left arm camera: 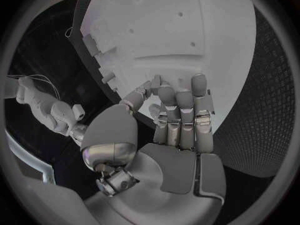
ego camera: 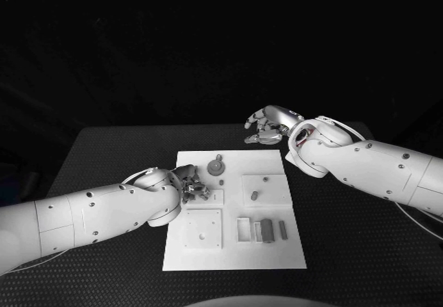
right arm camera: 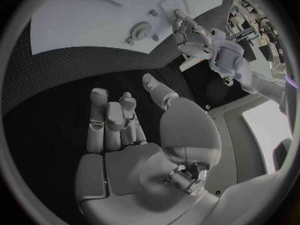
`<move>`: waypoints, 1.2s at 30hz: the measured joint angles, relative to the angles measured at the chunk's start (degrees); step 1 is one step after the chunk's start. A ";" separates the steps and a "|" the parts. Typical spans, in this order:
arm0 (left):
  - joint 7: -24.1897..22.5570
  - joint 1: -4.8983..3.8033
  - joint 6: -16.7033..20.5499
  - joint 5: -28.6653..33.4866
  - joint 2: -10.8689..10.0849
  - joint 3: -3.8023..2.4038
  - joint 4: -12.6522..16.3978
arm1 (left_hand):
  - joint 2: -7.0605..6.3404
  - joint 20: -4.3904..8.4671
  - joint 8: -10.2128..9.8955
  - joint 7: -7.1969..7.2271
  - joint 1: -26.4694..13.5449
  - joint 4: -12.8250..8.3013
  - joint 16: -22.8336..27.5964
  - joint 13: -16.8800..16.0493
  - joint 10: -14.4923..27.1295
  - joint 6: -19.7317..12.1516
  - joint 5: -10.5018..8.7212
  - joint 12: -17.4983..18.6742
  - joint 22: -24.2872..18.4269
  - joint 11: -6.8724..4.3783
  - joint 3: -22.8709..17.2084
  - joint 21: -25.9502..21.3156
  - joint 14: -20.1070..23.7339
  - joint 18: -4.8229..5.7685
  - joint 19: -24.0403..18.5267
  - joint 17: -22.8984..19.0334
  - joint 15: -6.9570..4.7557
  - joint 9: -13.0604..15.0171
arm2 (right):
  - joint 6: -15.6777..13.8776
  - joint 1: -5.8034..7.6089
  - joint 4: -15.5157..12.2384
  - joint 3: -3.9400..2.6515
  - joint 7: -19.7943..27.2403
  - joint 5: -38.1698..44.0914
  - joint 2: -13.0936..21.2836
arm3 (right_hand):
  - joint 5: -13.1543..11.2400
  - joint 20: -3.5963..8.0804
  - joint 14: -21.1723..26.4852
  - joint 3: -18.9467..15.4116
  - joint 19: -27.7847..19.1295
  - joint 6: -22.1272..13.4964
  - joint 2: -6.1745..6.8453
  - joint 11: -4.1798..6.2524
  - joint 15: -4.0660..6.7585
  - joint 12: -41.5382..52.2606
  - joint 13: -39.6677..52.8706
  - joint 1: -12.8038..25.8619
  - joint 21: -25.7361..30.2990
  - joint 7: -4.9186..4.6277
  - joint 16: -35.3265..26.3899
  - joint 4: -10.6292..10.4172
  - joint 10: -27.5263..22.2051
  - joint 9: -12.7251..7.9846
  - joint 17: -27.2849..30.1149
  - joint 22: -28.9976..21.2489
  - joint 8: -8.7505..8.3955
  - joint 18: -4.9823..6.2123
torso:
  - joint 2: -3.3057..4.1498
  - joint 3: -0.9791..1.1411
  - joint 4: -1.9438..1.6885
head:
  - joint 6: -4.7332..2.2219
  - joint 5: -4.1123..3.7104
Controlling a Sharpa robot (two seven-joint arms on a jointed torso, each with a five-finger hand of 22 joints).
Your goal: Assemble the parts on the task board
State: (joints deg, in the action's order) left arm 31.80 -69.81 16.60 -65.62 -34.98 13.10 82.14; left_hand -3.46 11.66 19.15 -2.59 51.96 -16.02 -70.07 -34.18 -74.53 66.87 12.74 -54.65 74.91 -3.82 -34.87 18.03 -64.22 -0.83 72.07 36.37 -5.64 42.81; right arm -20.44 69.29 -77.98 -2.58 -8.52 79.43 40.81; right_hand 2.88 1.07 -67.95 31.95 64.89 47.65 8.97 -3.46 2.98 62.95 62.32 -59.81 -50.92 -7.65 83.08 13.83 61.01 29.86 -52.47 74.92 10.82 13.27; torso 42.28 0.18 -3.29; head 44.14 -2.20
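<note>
- Your left hand (ego camera: pixel 188 183) sits over the left edge of the task board (ego camera: pixel 234 256), at about mid-height of the plate.
- In the left wrist view, the left hand (left arm camera: pixel 175 120) has its fingers (left arm camera: pixel 199 92) extended side by side above the white plate, with the thumb tip brought up to the index fingertip. A small grey part shows between thumb and index fingertip, but whether the fingertips touch the board cannot be told.
- The task board lies in the middle of the black table (ego camera: pixel 111 153), long side running away from you.
- On the board's near left stands a square raised block (ego camera: pixel 201 229) with a small hole in it.
- Near the board's far edge lies a round disc part (ego camera: pixel 216 168), just beside the left hand's fingertips.
- To the right of centre sits a second square block (ego camera: pixel 265 188) with a small piece on it.
- On the near right, a white frame (ego camera: pixel 244 229) and narrow grey parts (ego camera: pixel 267 230) lie side by side.
- Your right hand (ego camera: pixel 269 125) hovers above the table beyond the board's far right corner, clear of the plate.
- In the right wrist view, the right hand (right arm camera: pixel 125 130) has its fingers loosely curled, slightly apart, and holds nothing.
</note>
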 measured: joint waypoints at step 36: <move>-0.82 0.42 0.26 -0.65 -0.33 0.16 0.18 | -2.23 0.23 1.22 2.41 -0.96 1.01 -1.11 0.13 -0.65 2.81 -0.16 -0.81 0.00 -1.93 2.16 0.66 -0.56 -0.01 -0.20 -0.69 -0.59 -0.54 | 0.07 -0.03 0.10 0.00 0.01 -0.01 0.08 | 0.00 0.10 -0.01 0.00 0.10 -0.08 0.00 0.00 0.01 0.00 -0.10 0.00 0.00 -0.18 0.00 0.00 0.00 0.01 0.05 0.00 0.00 0.00 | 0.02 -0.01 0.03 | -0.10 -0.03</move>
State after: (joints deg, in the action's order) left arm 30.99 -69.39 16.86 -66.27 -35.32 13.26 82.32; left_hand -5.69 11.88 20.37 -0.18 51.00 -15.01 -71.17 -34.05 -75.18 69.68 12.59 -55.46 74.91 -5.75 -32.71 18.69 -64.78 -0.84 71.87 35.69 -6.23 42.27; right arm -20.37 69.27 -77.88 -2.58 -8.52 79.42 40.89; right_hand 2.88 1.17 -67.96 31.95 64.99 47.57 8.97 -3.46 2.98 62.95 62.22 -59.80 -50.92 -7.82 83.08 13.83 61.00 29.88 -52.42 74.92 10.82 13.27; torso 42.30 0.17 -3.26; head 44.04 -2.24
